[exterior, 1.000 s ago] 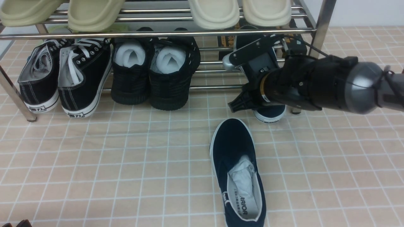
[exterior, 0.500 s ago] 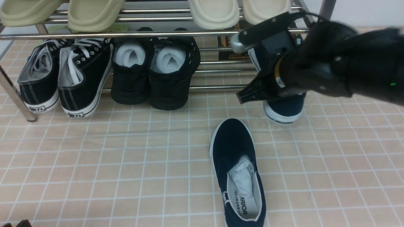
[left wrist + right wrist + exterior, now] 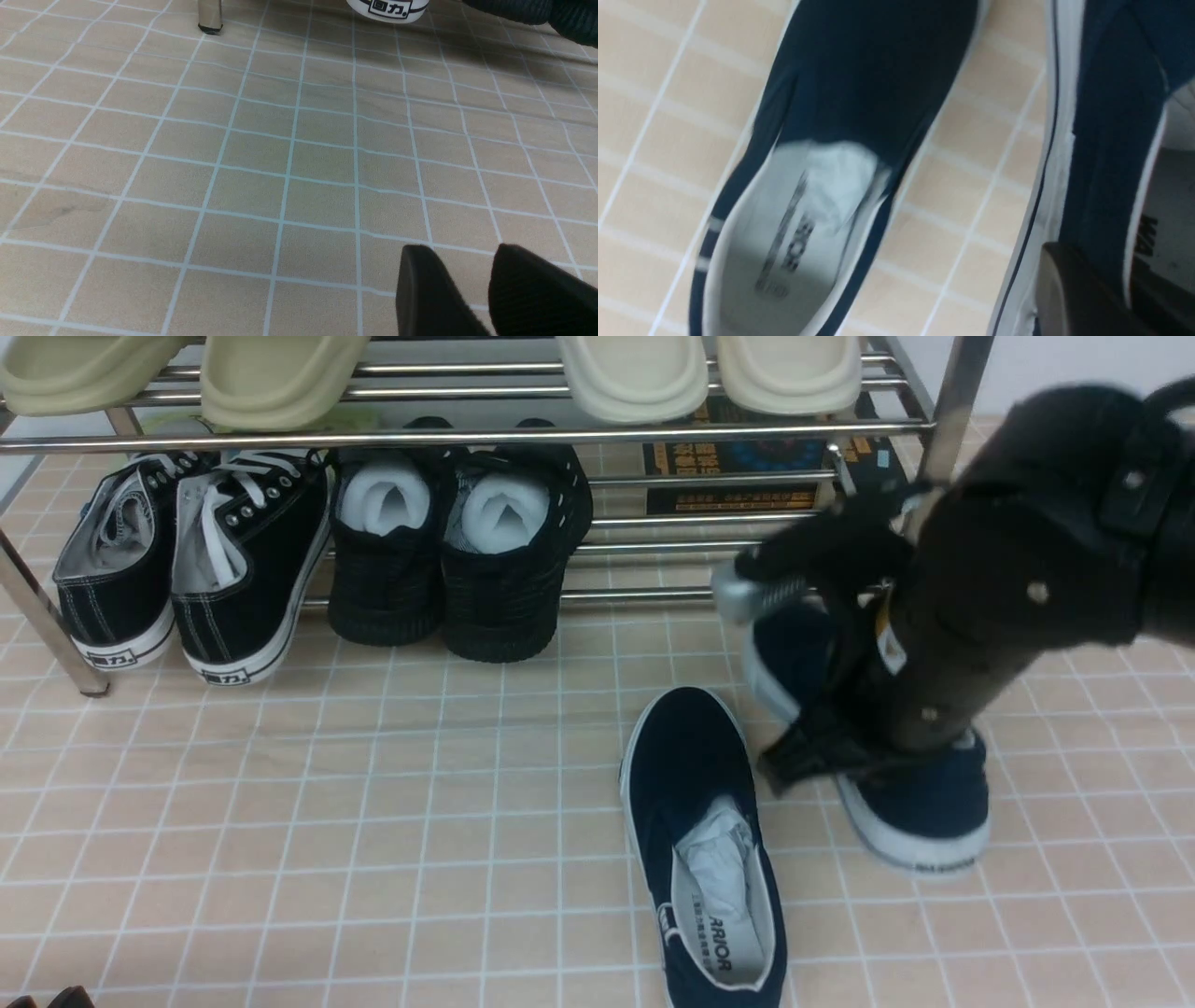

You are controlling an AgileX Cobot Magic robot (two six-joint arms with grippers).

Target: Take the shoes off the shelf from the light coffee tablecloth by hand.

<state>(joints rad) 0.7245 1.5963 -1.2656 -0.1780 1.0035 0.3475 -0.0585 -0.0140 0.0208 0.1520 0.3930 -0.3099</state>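
Right tool point(image 3: 1115, 298) pinching side wall of one navy slip-on point(image 3: 929, 803), clear of the shelf point(image 3: 467, 435), low over light coffee tablecloth point(image 3: 280, 803), just beside its mate point(image 3: 700, 840) lying flat, left tool point(image 3: 472, 298) tips slightly parted, empty.

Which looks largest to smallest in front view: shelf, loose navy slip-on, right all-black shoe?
1. shelf, spanning most of the frame.
2/3. loose navy slip-on and right all-black shoe: similar; slip-on is nearer the camera, so unranked.
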